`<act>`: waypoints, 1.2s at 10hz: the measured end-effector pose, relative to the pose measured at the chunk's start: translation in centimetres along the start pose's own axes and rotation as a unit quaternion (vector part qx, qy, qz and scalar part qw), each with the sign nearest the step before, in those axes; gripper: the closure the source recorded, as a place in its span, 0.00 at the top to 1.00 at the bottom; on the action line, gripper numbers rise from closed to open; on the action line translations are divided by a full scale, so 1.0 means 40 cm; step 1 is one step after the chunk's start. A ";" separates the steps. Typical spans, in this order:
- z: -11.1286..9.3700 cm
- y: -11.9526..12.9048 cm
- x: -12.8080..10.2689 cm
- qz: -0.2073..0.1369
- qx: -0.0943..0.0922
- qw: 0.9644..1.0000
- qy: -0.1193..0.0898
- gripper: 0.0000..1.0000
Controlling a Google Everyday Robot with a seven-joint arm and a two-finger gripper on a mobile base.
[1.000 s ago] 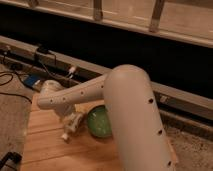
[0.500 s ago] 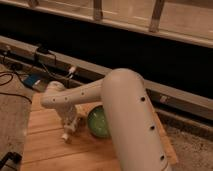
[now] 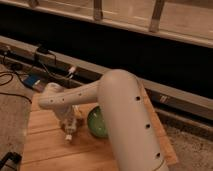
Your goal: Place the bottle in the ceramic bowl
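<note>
The ceramic bowl point(image 3: 96, 123) is glossy green and sits on the wooden table point(image 3: 55, 155); my arm covers its right part. My gripper point(image 3: 68, 125) hangs just left of the bowl, low over the table. A small white piece with a yellowish tip point(image 3: 69, 135) shows below the gripper; it may be the bottle, but I cannot tell whether it is held. My thick white arm point(image 3: 125, 120) reaches in from the lower right.
Black cables point(image 3: 15, 80) and a blue object point(image 3: 32, 82) lie on the floor to the left. A long grey rail point(image 3: 170, 95) and a dark wall run behind the table. Gravel-like floor lies right of the table's edge.
The wrist has shifted only slightly. The gripper stays low beside the bowl's left side, and the bowl has not moved.
</note>
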 end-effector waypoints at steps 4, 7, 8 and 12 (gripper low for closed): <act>-0.008 0.001 0.001 -0.001 0.001 1.000 0.000 0.09; -0.016 -0.012 0.001 0.001 -0.001 1.000 -0.008 0.00; -0.041 -0.033 -0.004 0.006 -0.006 1.000 -0.026 0.00; -0.231 -0.157 -0.055 0.035 -0.014 0.994 -0.102 0.00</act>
